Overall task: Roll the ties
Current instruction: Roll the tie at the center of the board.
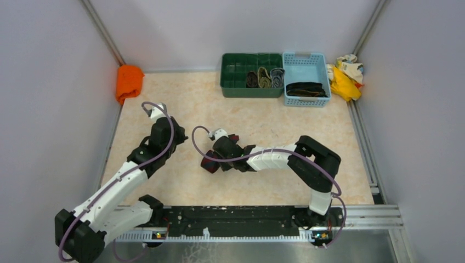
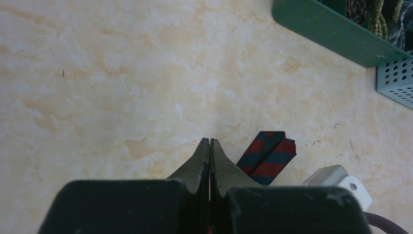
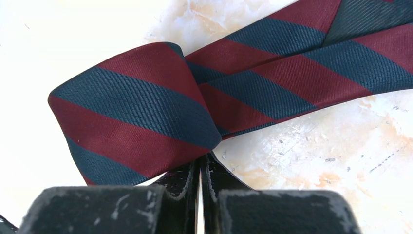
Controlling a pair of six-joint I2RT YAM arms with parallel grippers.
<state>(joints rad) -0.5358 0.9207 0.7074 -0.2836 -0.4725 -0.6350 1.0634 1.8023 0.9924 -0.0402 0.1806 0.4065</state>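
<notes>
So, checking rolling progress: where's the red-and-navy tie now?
In the top view the red-and-navy tie lies mid-table at the tips of the right gripper, well nearer the arms than the green tray.

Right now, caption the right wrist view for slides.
Shut right end effector at a folded striped tie on the table.

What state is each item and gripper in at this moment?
Striped tie: partly rolled, loose loop at one end.
Left gripper: shut, empty.
Right gripper: shut, tips against the tie's loop.
Three ties in green tray: rolled.
Dark ties in blue basket: unrolled, piled.
</notes>
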